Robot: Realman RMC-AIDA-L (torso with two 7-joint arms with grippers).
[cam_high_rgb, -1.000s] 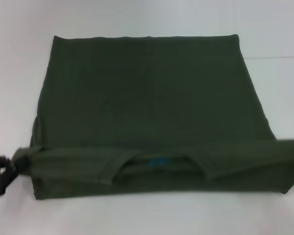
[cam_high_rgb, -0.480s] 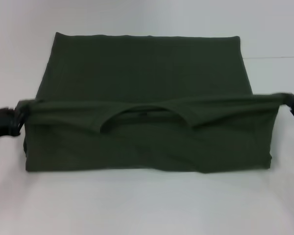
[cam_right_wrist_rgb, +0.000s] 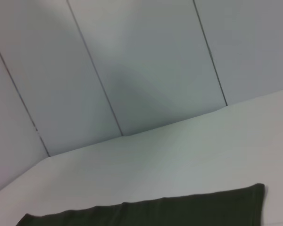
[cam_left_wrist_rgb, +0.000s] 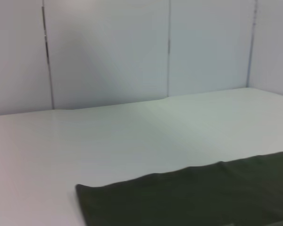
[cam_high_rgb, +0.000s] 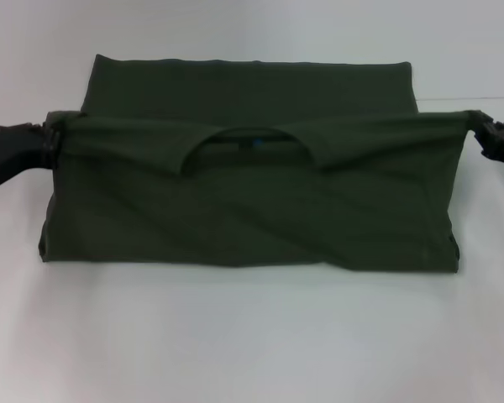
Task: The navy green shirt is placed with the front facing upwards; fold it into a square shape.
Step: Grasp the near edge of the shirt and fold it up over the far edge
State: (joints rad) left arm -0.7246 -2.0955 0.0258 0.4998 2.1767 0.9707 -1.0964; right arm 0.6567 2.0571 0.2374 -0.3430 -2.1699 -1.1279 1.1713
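navy green shirt (cam_high_rgb: 252, 210) on the white bench (cam_high_rgb: 252, 344), its collar edge raised farther toward the far hem than half a second ago; left pincer (cam_high_rgb: 49, 143) and right pincer (cam_high_rgb: 480, 133) each clenched on a corner.

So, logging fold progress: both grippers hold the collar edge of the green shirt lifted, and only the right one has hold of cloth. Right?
Not quite. In the head view the left gripper grips a corner too, just as the right gripper does, so both hold the navy green shirt with its collar edge lifted.
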